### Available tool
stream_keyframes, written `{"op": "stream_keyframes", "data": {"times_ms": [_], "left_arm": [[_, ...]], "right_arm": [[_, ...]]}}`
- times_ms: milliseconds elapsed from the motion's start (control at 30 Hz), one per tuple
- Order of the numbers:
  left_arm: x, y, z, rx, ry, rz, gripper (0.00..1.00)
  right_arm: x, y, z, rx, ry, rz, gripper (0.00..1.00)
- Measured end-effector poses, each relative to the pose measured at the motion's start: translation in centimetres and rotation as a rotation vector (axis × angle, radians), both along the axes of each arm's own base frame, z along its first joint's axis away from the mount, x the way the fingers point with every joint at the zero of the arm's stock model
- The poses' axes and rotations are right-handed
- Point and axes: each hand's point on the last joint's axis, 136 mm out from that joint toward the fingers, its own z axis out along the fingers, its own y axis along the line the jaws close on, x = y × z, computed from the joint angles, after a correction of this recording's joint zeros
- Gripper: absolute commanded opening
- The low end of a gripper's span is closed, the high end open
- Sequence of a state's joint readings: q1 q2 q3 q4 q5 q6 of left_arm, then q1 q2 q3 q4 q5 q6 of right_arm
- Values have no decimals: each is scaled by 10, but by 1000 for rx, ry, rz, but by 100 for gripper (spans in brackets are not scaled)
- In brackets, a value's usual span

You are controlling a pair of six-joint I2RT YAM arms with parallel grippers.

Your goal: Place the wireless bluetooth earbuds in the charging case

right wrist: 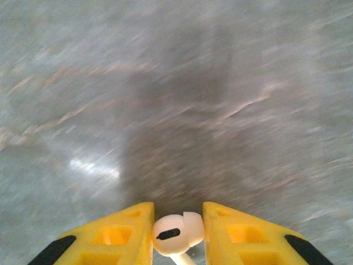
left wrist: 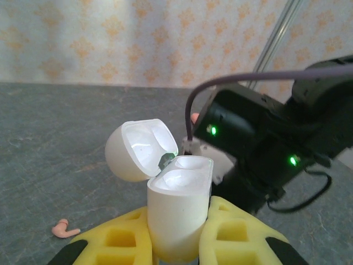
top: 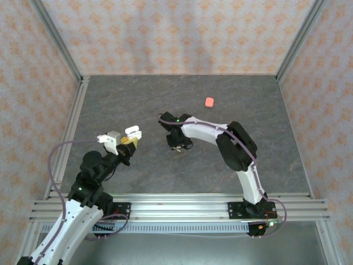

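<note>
Your right end effector [right wrist: 177,216] is pinching a whitish earbud [right wrist: 176,232] between its yellow fingers, jaws drawn in tight on the bud's rounded head, low over the grey desk [top: 138,99]. Your left end effector [left wrist: 177,234] is clamping the charging case [left wrist: 179,193] by its lower body and holding it upright, with the lid [left wrist: 140,149] swung open to the left.

By my reading you are in the carry step: bud picked, not yet seated. The next move is asking you to bring the right arm across to the case, which is sitting near but apart from it, and to line the bud up over a well. The stem is running back toward the wrist, so expect to tilt before lowering.

The right wrist view is giving you the grip itself but is too blurred for anything on the desk. The left wrist view is showing the case's two wells, empty as far as I can tell, plus a coral-pink earbud [left wrist: 65,228] lying on the desk beside it. The top view is adding the gap between both arms and a pink case [top: 209,101] far back.
</note>
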State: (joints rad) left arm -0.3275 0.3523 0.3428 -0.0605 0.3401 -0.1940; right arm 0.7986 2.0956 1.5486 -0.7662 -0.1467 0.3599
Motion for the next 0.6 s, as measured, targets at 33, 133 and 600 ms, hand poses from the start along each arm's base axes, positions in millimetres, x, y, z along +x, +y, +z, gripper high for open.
{"op": "stream_keyframes", "data": {"times_ms": [33, 133, 600], "left_arm": [[2, -3, 1, 3, 13, -12, 2], [10, -12, 7, 5, 37, -47, 1], [28, -75, 11, 27, 109, -270, 0]], "right_arm": [[8, -9, 0, 7, 1, -40, 27], [22, -29, 0, 44, 17, -133, 27], [51, -122, -1, 178, 39, -596, 35]]}}
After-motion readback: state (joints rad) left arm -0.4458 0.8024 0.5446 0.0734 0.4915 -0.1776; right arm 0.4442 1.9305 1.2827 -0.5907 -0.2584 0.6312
